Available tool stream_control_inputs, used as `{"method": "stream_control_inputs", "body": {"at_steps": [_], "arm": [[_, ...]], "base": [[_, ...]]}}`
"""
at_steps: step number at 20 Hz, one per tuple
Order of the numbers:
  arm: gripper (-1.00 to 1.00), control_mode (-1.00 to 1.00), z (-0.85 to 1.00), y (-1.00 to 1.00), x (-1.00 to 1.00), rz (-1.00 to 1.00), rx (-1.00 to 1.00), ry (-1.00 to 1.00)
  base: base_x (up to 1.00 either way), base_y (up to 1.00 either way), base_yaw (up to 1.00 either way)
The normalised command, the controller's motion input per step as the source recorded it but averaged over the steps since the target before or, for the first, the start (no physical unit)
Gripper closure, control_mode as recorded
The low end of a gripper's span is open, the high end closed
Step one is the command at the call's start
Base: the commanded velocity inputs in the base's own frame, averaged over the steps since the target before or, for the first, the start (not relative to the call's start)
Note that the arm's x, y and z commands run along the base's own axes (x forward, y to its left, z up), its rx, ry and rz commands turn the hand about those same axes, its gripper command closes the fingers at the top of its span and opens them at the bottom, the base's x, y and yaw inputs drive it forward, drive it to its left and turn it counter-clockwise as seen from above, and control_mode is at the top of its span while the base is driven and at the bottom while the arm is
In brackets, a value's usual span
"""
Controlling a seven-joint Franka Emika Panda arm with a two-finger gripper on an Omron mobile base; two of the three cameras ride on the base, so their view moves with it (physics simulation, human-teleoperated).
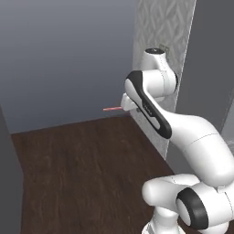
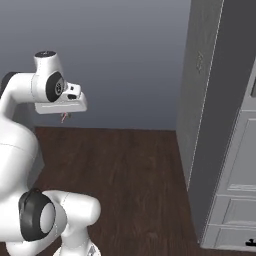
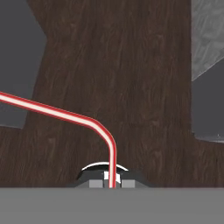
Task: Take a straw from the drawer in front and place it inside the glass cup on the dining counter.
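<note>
One straw point(image 3: 65, 113), a thin red-and-white striped tube with a bend, is sitting pinched in my gripper point(image 3: 110, 183), whose jaws are closing tightly on its end. I'm holding it high over a dark wood-grain floor point(image 1: 82, 164), near a grey panelled cabinet point(image 2: 235, 165); I'm seeing no writing.

**Soft, even rendered light; slightly low resolution**

All three views are dim to moderate, flatly lit with no clear light source. The white arm point(image 1: 192, 141) shows gentle shading, no glare. The dark wood floor point(image 3: 131, 78) looks somewhat soft and pixelated. Cast shadows are faint, perhaps lacking altogether. No edge distortion is evident.
</note>
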Motion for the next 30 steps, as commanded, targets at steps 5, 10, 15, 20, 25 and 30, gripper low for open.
{"method": "stream_control_inputs", "body": {"at_steps": [5,10,15,20,25,30], "arm": [[1.0,1.0,0.0,0.0,0.0,0.0,0.0,0.0],[1.0,1.0,0.0,0.0,0.0,0.0,0.0,0.0],[1.0,1.0,0.0,0.0,0.0,0.0,0.0,0.0],[1.0,1.0,0.0,0.0,0.0,0.0,0.0,0.0],[1.0,1.0,0.0,0.0,0.0,0.0,0.0,0.0],[1.0,1.0,0.0,0.0,0.0,0.0,0.0,0.0]], "base": [[1.0,0.36,-0.15],[1.0,0.41,-0.12],[1.0,0.57,-0.06],[1.0,0.56,0.0],[1.0,0.35,0.11],[1.0,0.08,0.33]]}}
